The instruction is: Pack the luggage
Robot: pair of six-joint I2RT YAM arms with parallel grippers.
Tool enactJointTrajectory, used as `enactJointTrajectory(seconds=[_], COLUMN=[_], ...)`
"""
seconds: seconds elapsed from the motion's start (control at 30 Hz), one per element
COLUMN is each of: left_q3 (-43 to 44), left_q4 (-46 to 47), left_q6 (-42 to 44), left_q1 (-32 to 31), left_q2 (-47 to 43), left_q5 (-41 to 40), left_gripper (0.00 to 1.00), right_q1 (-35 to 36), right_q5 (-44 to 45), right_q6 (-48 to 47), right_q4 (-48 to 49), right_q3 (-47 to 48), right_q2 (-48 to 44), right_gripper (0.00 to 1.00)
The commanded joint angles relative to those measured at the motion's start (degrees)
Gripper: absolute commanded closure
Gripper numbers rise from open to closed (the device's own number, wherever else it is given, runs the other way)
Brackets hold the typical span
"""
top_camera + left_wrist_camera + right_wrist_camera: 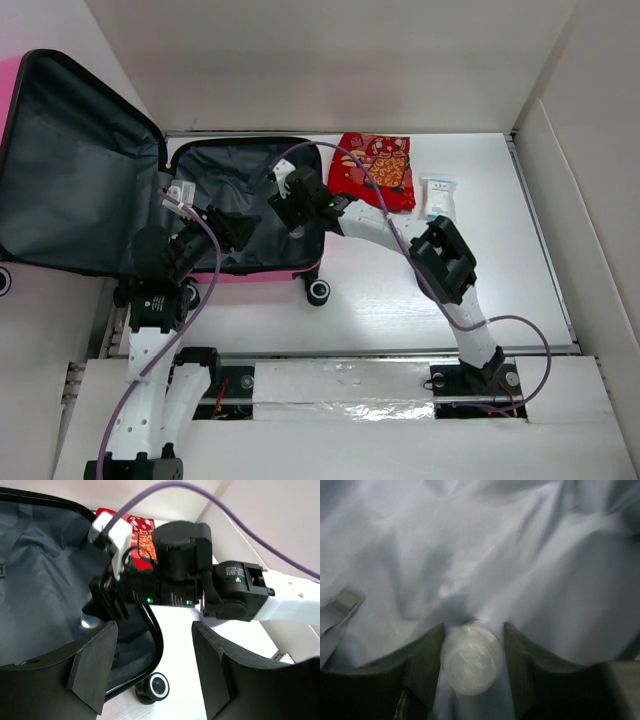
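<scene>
Right wrist view showed the right claw [473, 626] part-open, a round translucent white cap [470, 662] between its fingers; whether it gripped, I could not tell. The left claw [154, 624] stood open, empty.

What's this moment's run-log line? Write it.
right gripper: opening around white round container inside luggage | left gripper: open, empty, over luggage rim

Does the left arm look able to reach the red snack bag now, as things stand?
Probably not directly. The left gripper is open over the luggage, and the right arm stretches across between it and the red snack bag on the table beyond.
</scene>
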Motion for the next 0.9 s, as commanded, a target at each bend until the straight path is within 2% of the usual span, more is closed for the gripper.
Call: enactJointTrajectory(seconds=[0.0, 0.03, 0.07, 0.13, 0.27, 0.33, 0.4, 0.43, 0.5, 0.57, 0.6, 0.7, 0.8, 0.83, 0.87], left_q3=[2.5, 2.6, 2.4, 2.4, 2.5, 2.4, 2.4, 2.6, 2.5, 2.3, 2.3, 2.3, 1.9, 1.9, 2.0], left_q4=[1.5, 1.5, 1.6, 1.6, 1.6, 1.6, 1.6, 1.6, 1.7, 2.0, 2.0, 2.5, 3.2, 3.2, 3.4], left_q6=[1.0, 1.0, 1.0, 1.0, 1.0, 1.0, 0.9, 1.0, 0.9, 0.8, 0.6, 0.4, 0.0, -0.1, -0.2], left_q1=[-0.2, -0.2, -0.2, -0.2, -0.2, -0.2, -0.2, -0.2, -0.2, -0.2, -0.2, -0.2, -0.2, -0.2, -0.2], left_q2=[-0.2, -0.2, -0.2, -0.4, 0.1, -0.2, -0.2, -0.1, -0.1, -0.4, -0.3, 0.0, -0.1, 0.1, 0.3], left_q5=[-0.4, -0.3, -0.2, -0.3, -0.4, -0.2, -0.3, -0.1, 0.1, 0.3, 0.5, 1.3, 1.8, 1.8, 1.7], left_gripper=[0.43, 0.43, 0.43, 0.43, 0.43, 0.43, 0.43, 0.43, 0.43, 0.43, 0.43, 0.43, 0.43, 0.43, 0.43], right_q1=[-0.3, -0.3, -0.3, -0.3, 0.2, 0.2, 0.2, -1.0, -2.6, -5.1, -6.1, -11.0, -16.7, -18.0, -19.1], right_q5=[4.0, 3.9, 3.7, 3.2, 2.9, 4.2, 7.0, 8.2, 12.7, 18.1, 24.5, 32.2, 31.2, 30.3, 29.7], right_q6=[-0.9, -1.1, -1.4, -2.0, -2.6, -2.4, -1.9, -0.8, 1.6, 3.5, 5.7, 12.0, 15.5, 17.4, 18.2], right_q4=[4.9, 5.0, 5.0, 4.8, 7.3, 10.3, 16.1, 19.1, 20.7, 21.3, 21.2, 20.0, 19.7, 18.9, 17.9], right_q3=[5.0, 5.5, 7.0, 8.0, 4.7, -1.1, -7.0, -13.6, -20.4, -31.1, -34.8, -48.9, -59.9, -61.4, -62.5], right_q2=[0.0, -0.2, -0.4, -1.3, -9.1, -13.7, -22.1, -25.1, -33.6, -39.4, -42.1, -53.0, -62.4, -64.0, -66.1], right_gripper=[0.37, 0.33, 0.24, 0.16, 0.14, 0.15, 0.25, 0.46, 0.78, 1.0, 1.0, 1.0, 1.0, 0.95, 0.77])
